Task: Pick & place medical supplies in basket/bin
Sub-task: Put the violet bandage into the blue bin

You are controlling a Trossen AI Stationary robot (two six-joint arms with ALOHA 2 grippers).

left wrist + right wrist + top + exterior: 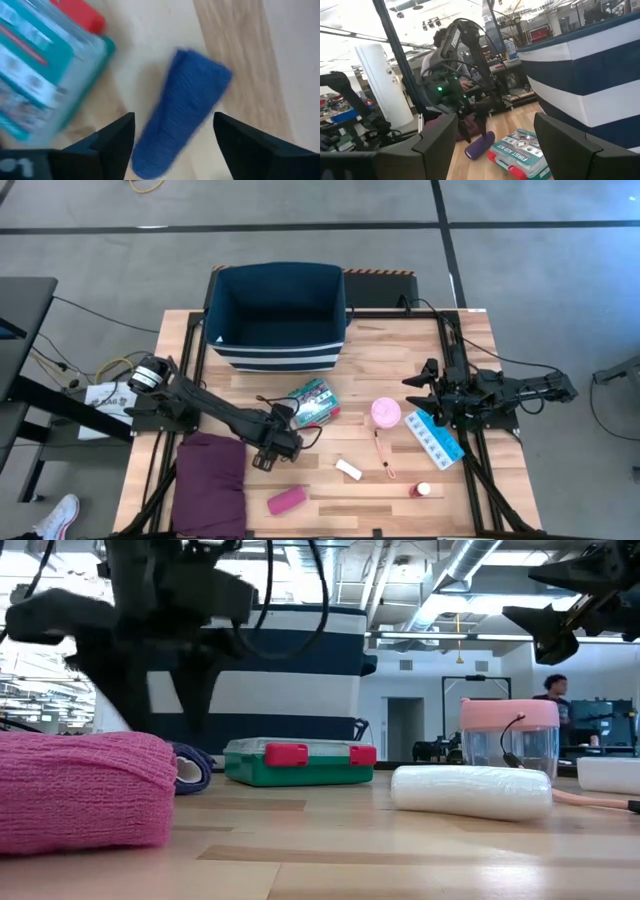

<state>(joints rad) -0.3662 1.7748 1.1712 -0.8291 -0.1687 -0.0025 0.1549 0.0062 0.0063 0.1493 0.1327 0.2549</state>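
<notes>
My left gripper [175, 131] is open and points down over a purple-blue roll [186, 107] that lies on its side on the table; a finger stands on either side of the roll with a gap. The right wrist view shows the same roll [480, 145] below the left gripper [470, 125]. The green-red first aid packet [315, 402] lies just beyond the roll. My right gripper [416, 389] hangs open above the table near the pink tub [386, 412] and the blue-white pill strip [435, 440]. The navy striped bin [277, 315] stands at the far edge.
A white tube [348, 469], a magenta roll [286, 499] and a small bottle [422, 490] lie near the near edge. A pink-handled tool [385, 455] lies beside the tub. The folded purple cloth [212, 480] lies at the near left. A person shows in the room behind.
</notes>
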